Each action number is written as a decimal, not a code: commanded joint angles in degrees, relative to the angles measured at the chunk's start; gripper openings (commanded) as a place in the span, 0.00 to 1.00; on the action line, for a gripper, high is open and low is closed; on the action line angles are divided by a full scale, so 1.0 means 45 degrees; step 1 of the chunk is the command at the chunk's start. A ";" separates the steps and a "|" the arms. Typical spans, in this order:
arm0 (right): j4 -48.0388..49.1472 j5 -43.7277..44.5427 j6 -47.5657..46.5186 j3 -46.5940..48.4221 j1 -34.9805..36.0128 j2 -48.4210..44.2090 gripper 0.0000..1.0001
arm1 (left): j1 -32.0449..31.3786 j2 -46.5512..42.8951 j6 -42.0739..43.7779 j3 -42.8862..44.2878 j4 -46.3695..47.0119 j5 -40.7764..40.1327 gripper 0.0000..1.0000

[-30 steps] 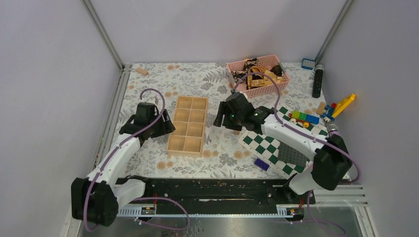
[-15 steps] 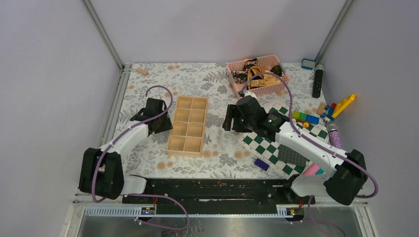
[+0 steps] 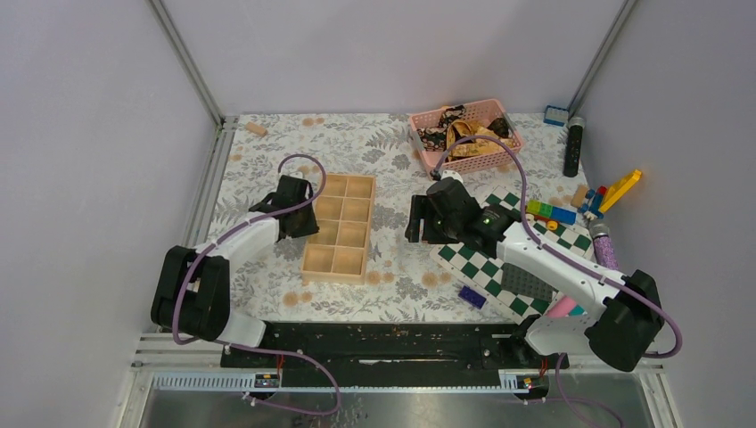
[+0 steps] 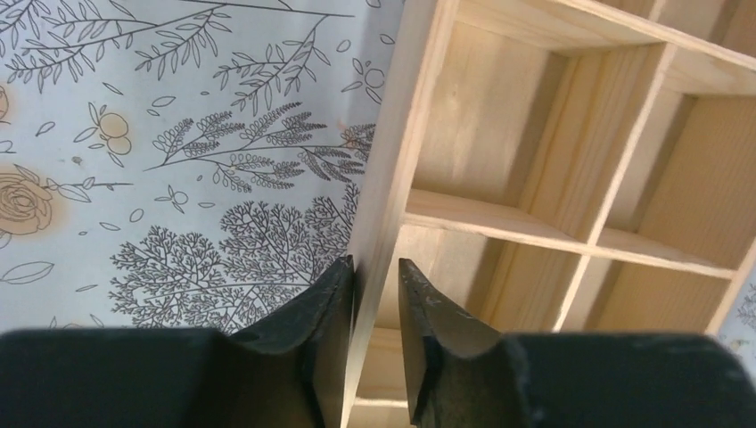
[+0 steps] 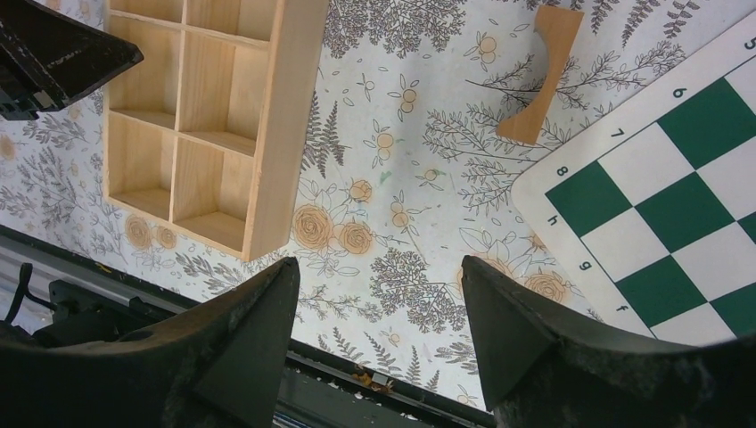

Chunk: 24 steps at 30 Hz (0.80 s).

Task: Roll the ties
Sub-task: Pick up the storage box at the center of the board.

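Note:
The ties lie bunched in the pink basket [image 3: 486, 162] at the back: a golden-tan tie [image 3: 470, 134] among dark ties [image 3: 436, 136]. Neither gripper is near them. My left gripper [image 3: 303, 221] [image 4: 374, 267] straddles the left wall of the wooden compartment tray [image 3: 339, 223] [image 4: 535, 134], one finger outside and one inside, pinched on the thin wall. My right gripper [image 3: 414, 219] [image 5: 379, 276] hangs open and empty over the flowered cloth, between the tray [image 5: 214, 116] and the checkered board [image 5: 660, 196].
A green-and-white checkered board [image 3: 499, 267] lies right of centre, with a purple block [image 3: 472, 297] at its near edge. Toy bricks [image 3: 553, 212], a yellow piece [image 3: 620, 189] and a black cylinder [image 3: 573, 147] sit far right. A curved wooden block [image 5: 539, 71] lies by the board.
My left gripper slid right to the tray's left wall and its jaws narrowed onto it. The right arm swung a little rightward, its gripper staying open.

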 commanded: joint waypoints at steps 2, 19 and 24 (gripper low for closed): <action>0.0003 0.0489 -0.0227 -0.0140 -0.0001 -0.0631 0.75 | 0.0010 0.0587 0.0031 0.0473 0.0560 -0.0277 0.16; -0.0007 0.0845 -0.0250 -0.0898 0.0004 -0.1502 0.76 | 0.0745 0.2373 0.1267 0.4553 -0.0801 -0.1503 0.00; -0.0012 0.0845 -0.0402 -0.0918 0.0012 -0.1519 0.77 | 0.2357 0.2682 0.1923 0.5545 -0.0875 -0.0814 0.00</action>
